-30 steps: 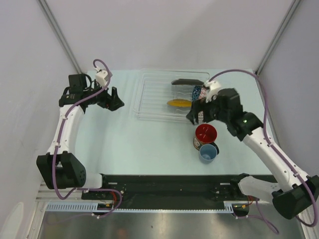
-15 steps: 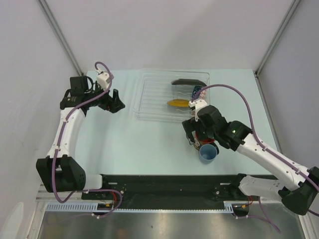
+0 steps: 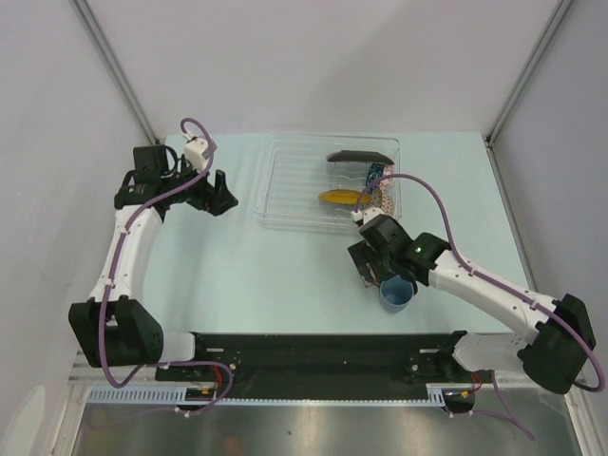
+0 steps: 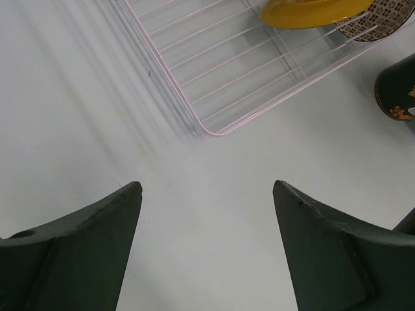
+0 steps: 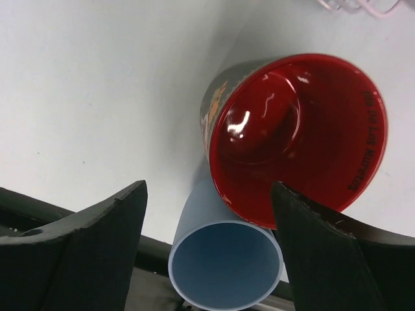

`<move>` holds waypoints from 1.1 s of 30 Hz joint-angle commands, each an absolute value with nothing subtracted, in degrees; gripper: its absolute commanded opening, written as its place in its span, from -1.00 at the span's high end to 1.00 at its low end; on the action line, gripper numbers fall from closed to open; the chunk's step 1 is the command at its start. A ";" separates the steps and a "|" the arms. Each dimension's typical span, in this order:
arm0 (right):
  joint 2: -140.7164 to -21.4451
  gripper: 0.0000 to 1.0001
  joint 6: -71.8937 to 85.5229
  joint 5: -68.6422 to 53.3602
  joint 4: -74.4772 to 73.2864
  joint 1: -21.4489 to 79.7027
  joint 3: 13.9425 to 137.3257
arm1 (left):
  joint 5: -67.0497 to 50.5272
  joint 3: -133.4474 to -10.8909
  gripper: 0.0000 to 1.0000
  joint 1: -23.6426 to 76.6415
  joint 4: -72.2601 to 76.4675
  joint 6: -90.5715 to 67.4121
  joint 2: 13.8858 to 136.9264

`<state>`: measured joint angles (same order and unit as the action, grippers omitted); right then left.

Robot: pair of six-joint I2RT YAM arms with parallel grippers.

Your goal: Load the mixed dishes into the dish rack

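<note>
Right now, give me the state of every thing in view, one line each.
dish rack: on the table, partly loaded.
black square plate: in the rack, on edge.
round yellow plate: in the rack, tilted.
blue mosaic bowl: in the rack.
small patterned bowl: in the rack.
red-inside cup: upright on the table, not loaded.
light blue cup: upright on the table, not loaded.
left gripper: open, empty.
right gripper: open above the cups.

the left arm point(image 3: 123, 247) rises along the left side with its elbow bent and its forearm turned inward. the left gripper point(image 4: 204, 188) angles downward, jaws spread wide. the right arm point(image 3: 475, 280) stretches low from its base toward the middle, wrist pitched down. the right gripper point(image 5: 207, 188) hangs with its jaws well apart.
</note>
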<state>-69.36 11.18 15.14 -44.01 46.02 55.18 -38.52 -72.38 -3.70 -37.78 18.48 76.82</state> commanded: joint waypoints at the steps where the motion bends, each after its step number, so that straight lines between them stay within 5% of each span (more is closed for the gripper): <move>1: -70.22 -0.59 12.30 15.65 -41.05 45.97 54.32 | -38.58 -72.42 -0.75 -3.52 -36.65 18.72 74.79; 13: -77.34 -0.42 13.71 14.15 -37.80 45.18 54.23 | -38.23 -72.33 -0.75 -3.43 -36.47 18.90 74.79; 28: -84.46 0.08 13.89 14.07 -37.70 42.63 54.32 | -38.15 -72.42 -0.75 -3.51 -37.26 19.86 76.11; 33: -84.64 1.00 14.85 14.24 -37.27 41.40 54.23 | -35.33 -68.82 -0.73 -3.52 -37.88 22.32 75.59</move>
